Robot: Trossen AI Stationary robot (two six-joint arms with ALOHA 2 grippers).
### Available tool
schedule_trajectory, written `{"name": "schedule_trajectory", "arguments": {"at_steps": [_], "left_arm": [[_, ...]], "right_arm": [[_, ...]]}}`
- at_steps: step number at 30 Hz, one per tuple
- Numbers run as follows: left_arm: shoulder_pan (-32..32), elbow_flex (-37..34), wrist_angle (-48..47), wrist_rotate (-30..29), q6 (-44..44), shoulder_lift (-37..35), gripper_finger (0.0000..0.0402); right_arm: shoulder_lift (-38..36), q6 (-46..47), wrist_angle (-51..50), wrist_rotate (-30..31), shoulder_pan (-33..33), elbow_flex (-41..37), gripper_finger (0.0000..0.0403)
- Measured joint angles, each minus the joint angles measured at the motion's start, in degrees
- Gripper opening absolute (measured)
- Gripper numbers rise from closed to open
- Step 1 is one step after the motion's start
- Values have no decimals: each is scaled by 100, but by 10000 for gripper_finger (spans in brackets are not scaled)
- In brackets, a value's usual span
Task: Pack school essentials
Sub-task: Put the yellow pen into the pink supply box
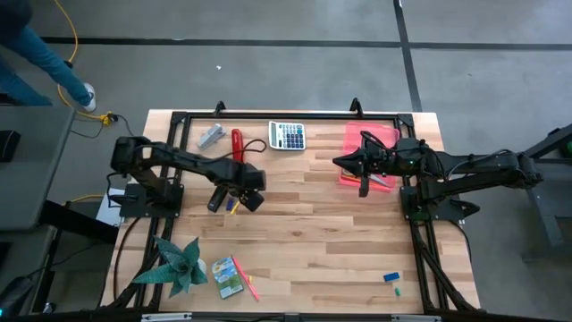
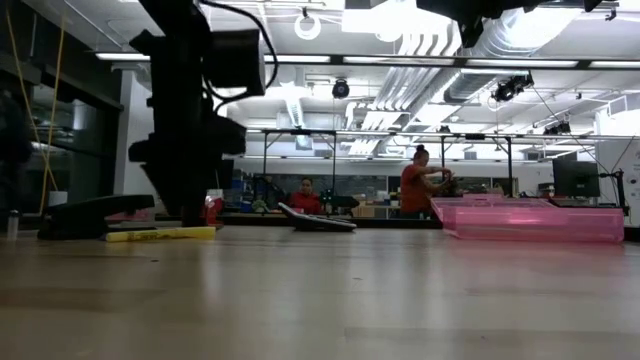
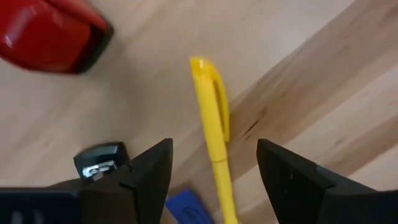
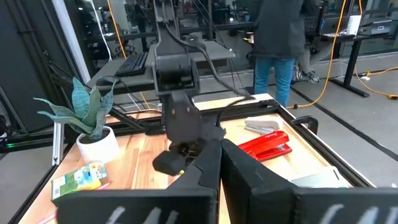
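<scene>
A yellow pen (image 3: 210, 118) lies flat on the wooden table, also seen as the yellow pen (image 1: 234, 205) in the high view. My left gripper (image 3: 214, 177) points down over it, open, one finger on each side of the pen and clear of it. A small blue piece (image 3: 188, 208) lies beside the pen's near end. The pink case (image 1: 368, 154) rests at the far right. My right gripper (image 1: 338, 163) hovers level at the case's left edge, shut on nothing. The green-yellow crayon box (image 1: 227, 276) and a pink stick (image 1: 251, 287) lie near the front edge, and a blue eraser (image 1: 391, 277) at the front right.
A red stapler (image 1: 237, 143), a grey-white calculator (image 1: 287, 135) and a grey metal piece (image 1: 211, 136) lie along the far edge. A potted plant (image 1: 177, 264) stands at the front left. People are in the room beyond the table.
</scene>
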Motion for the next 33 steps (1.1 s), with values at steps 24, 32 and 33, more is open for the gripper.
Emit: {"name": "schedule_trajectory", "arguments": {"at_steps": [24,32,33], "left_arm": [[43,88,-163,921,133,357,14],[-141,254,260,133,302,-1069,6],[-210,254,425,-21,304,-1341,6]], "right_arm": [[0,-89,-3,2,-15,0,0],[-2,-56,-17,-28,-15,0,0],[0,-39,-45,-40,-15,0,0]]}}
